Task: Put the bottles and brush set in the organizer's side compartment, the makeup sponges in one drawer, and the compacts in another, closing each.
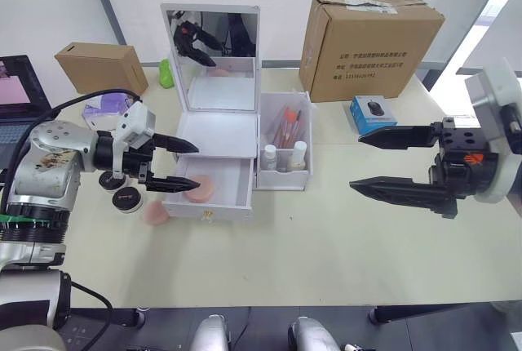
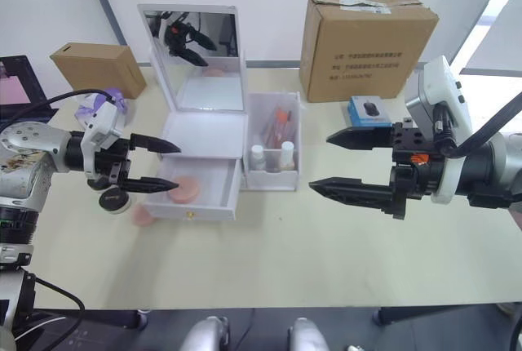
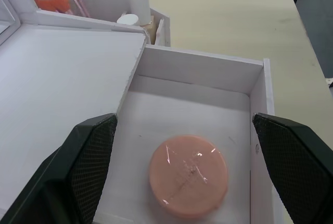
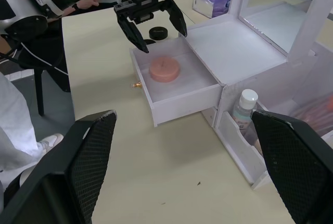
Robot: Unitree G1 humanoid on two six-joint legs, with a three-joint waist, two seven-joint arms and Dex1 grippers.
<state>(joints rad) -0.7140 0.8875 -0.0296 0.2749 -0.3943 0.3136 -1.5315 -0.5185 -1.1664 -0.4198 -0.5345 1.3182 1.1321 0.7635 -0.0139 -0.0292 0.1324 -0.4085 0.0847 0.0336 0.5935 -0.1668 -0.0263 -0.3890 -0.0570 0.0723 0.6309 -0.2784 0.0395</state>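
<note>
The white organizer (image 1: 214, 135) stands on the counter (image 1: 326, 237) with its mirror lid raised and one drawer (image 1: 214, 192) pulled out toward the robot. A round pink makeup sponge (image 1: 199, 188) lies flat on the drawer floor, clear of the walls. The left gripper (image 1: 186, 165) is positioned at the open drawer's left front corner, jaws spread wide and empty, one fingertip over the organizer top and the other over the drawer near the sponge without touching it. A second pink sponge (image 1: 154, 213) rests on the counter just beside the drawer's left front corner. Two black round compacts (image 1: 126, 198) sit on the counter left of the drawer, beneath the left gripper's wrist.

The side compartment (image 1: 285, 153) on the organizer's right holds two white-capped bottles (image 1: 299, 153) at the front and the brush set (image 1: 285, 125) in clear wrap behind them.

The right gripper (image 1: 377, 161) hangs above bare counter, well apart from the organizer on its right, jaws wide open and holding nothing.

A large cardboard box (image 1: 371, 45) stands at the back right, with a small blue box (image 1: 373, 112) in front of it. A smaller cardboard box (image 1: 102, 66) and a purple tissue pack (image 1: 108, 105) are at the back left.
</note>
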